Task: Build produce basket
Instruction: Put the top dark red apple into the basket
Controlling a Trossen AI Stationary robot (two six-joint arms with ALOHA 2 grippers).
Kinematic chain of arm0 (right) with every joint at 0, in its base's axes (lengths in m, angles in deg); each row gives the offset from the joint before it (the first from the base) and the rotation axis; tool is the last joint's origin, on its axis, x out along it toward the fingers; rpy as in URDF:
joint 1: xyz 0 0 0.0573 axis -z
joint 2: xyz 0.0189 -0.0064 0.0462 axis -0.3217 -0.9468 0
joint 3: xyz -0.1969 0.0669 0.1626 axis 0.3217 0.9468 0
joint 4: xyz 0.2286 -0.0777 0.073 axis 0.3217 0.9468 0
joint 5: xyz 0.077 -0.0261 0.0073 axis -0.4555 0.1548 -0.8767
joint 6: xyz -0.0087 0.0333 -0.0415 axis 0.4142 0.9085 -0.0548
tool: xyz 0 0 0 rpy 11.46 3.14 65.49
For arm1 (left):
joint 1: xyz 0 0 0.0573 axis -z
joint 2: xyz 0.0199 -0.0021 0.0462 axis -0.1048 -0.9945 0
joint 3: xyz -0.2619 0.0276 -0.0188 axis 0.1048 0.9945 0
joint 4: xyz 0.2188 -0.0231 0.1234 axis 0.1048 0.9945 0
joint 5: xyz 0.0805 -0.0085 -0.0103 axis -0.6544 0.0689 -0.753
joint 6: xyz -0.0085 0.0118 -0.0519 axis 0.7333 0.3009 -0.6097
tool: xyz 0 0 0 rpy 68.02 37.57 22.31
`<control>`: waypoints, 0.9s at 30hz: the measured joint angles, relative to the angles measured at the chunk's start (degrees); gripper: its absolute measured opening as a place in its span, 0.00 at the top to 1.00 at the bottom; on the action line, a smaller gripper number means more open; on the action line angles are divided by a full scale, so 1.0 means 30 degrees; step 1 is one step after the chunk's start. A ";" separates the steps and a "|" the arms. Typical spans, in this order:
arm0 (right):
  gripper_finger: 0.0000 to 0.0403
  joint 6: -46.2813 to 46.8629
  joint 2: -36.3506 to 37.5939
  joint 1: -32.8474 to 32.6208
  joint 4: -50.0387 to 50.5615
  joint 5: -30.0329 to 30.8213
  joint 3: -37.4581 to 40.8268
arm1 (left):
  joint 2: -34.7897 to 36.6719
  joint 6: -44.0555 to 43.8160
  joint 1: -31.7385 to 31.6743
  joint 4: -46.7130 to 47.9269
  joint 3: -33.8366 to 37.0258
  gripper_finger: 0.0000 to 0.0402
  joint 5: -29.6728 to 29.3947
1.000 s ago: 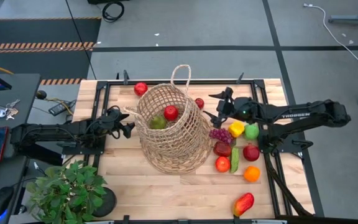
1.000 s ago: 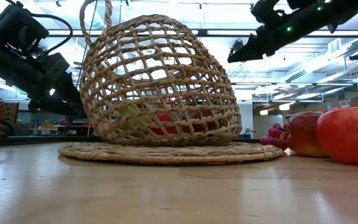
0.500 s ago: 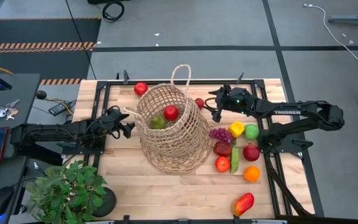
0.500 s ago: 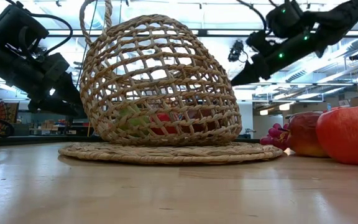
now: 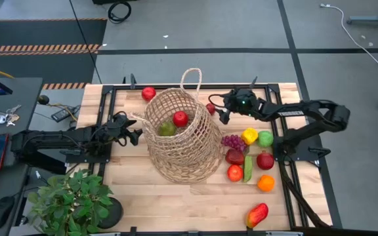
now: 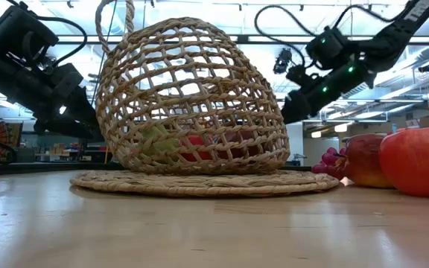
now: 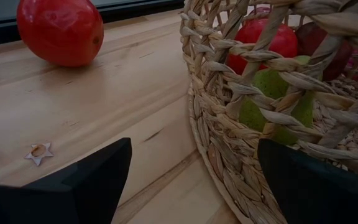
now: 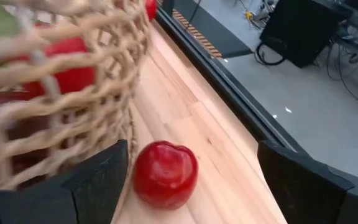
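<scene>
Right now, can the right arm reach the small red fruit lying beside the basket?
Probably yes. The right hand is open with the small red fruit just ahead on bare wood; the basket stands close beside it, not between.

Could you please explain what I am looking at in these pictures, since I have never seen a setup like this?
These are four camera views of one moment at a wooden table with two dark robot arms. One camera looks straight down, one sits at table-top height, and one rides on each arm's wrist.

In the middle stands a big wicker basket that already holds a red fruit and a green fruit. More toy produce lies to its right, and a potted plant stands at the near left corner.

The left gripper waits open beside the basket. The right gripper is open and empty, with a small red fruit on the table ahead of and below its fingers. Nothing is held.
</scene>
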 joint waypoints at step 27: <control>0.01 0.0549 -0.7793 0.1685 -0.2739 -0.3481 -0.2076 | -0.0003 0.0000 -0.0007 -0.0003 0.0000 0.11 0.0000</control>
